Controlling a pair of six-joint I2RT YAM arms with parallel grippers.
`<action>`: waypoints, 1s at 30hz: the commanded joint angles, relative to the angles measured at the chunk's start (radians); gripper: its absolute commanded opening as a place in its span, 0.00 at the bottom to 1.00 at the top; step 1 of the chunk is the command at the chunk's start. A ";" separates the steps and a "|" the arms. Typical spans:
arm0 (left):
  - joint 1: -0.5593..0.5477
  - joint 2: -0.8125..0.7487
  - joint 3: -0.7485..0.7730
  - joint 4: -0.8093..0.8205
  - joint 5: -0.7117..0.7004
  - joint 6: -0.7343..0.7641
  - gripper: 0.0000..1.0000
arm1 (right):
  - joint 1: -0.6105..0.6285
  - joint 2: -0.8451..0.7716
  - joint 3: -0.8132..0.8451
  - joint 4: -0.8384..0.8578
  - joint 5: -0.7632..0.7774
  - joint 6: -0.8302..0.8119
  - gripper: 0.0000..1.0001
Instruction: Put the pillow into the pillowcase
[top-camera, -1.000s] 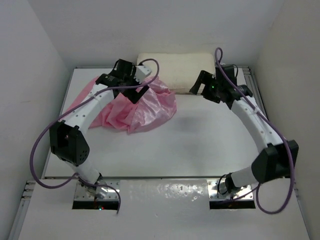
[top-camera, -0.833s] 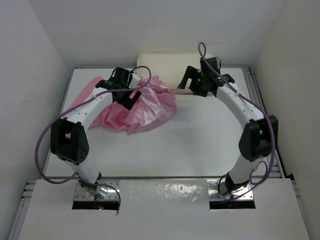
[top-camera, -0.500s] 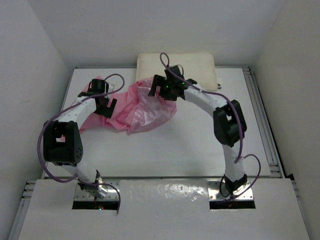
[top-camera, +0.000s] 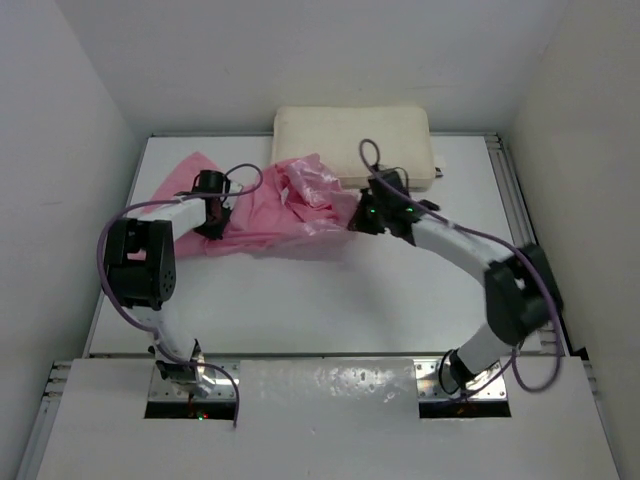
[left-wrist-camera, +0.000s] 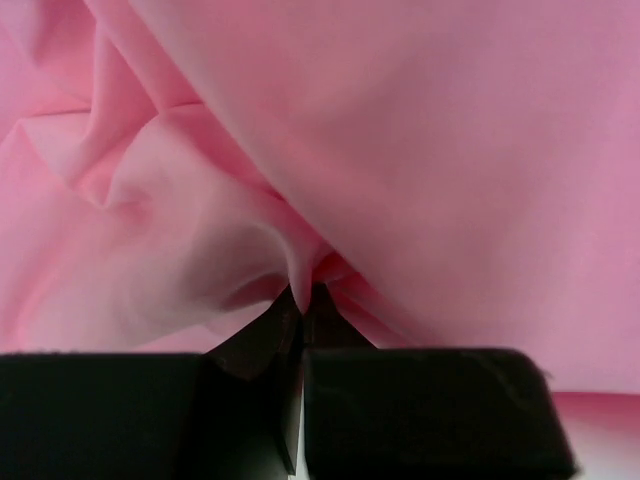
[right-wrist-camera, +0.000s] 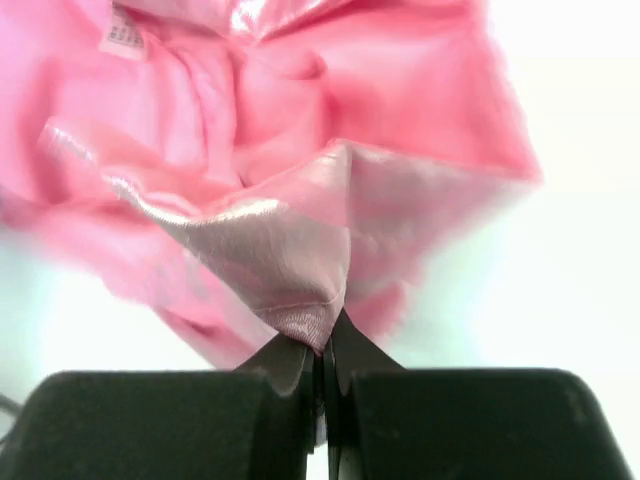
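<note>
1. Pink satin pillowcase (top-camera: 285, 205), thin and shiny, lies crumpled on the white counter (top-camera: 350, 290). It is drawn out sideways between the two arms, and one flat corner trails off to the far left.
2. Its far folds reach the near left corner of the plump, cream, rectangular pillow (top-camera: 350, 135).
3. The pillow sits at the far edge of the counter against the back wall, wholly outside the pillowcase. A small white tag (top-camera: 439, 170) shows at its right end.
4. The left hand (left-wrist-camera: 302, 300) is closed on the pink cloth. In its wrist view the two dark fingers meet, with a pinched peak of fabric caught between their tips.
5. From above, the left hand sits low at the left part of the pillowcase.
6. The right hand (right-wrist-camera: 325, 345) is likewise clamped on the satin. It grips a stitched corner fold whose paler, glossy face is turned towards its camera.
7. From above, the right hand is at the right edge of the pillowcase, near the pillow's front side. Whether it touches the pillow cannot be told.
</note>
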 joint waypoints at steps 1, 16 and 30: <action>0.010 -0.025 0.038 0.014 -0.049 0.003 0.00 | -0.051 -0.284 -0.243 0.084 0.062 -0.006 0.00; -0.002 -0.125 0.178 -0.230 -0.149 0.129 0.73 | -0.193 -0.922 -0.744 -0.213 0.315 0.229 0.98; -0.093 0.111 0.546 -0.170 0.468 -0.108 0.40 | -0.067 -0.310 -0.233 0.077 0.167 -0.087 0.74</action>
